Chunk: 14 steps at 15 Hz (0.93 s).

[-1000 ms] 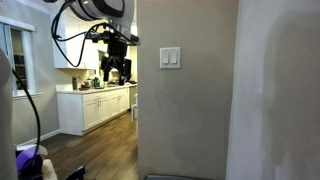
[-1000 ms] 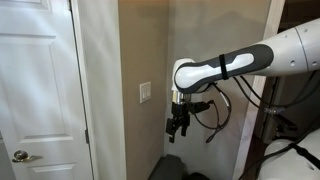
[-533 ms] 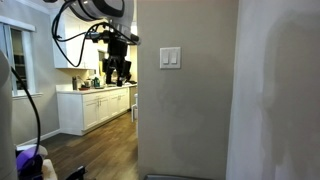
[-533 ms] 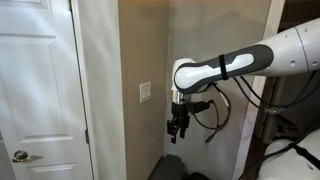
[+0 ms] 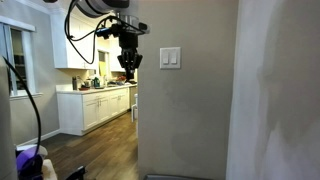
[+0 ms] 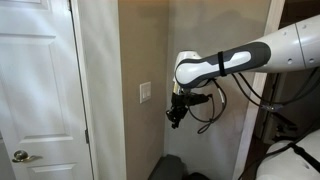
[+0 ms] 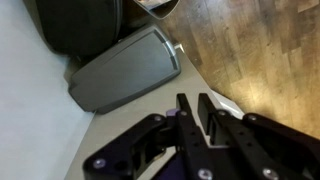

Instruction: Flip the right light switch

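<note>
The right light switch (image 5: 175, 58) sits in a wall plate (image 5: 171, 58) of 2 rockers. The gripper (image 5: 128, 66) hangs near that height, apart from the wall. In the wrist view its fingers seem drawn together, probably to offer 1 narrow tip for pressing.

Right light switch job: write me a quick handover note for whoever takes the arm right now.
Gripper: fingers drawn together, holding nothing. It hangs in the air beside the wall plate, clearly apart from it in both exterior views.
Right light switch: the right-hand rocker of the two in that plate, untouched.
Done: no contact made yet. The rocker positions are too small to read.
Left: bring the fingertips to the right-hand rocker, not its left twin, press it over, then back away.
</note>
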Available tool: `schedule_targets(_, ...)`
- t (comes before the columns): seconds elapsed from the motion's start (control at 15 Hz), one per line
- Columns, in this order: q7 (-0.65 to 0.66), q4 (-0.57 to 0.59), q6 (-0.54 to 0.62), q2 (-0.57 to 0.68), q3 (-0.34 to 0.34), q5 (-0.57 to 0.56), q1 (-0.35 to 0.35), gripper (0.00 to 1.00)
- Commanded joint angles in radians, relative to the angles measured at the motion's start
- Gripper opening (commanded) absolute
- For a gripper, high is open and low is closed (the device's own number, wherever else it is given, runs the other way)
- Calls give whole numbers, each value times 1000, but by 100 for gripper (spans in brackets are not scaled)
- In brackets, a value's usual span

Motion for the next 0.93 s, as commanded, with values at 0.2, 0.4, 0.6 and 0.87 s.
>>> schedule_targets(0.2,112,155,81,129,62,-150,-61,0)
schedule_targets(0.4,150,243,79,202,85,-214,-65,0)
schedule_targets(0.6,164,327,74,272,96,-268,-57,0)
schedule_targets(0.87,146,424,85,355,93,-326,-47,0)
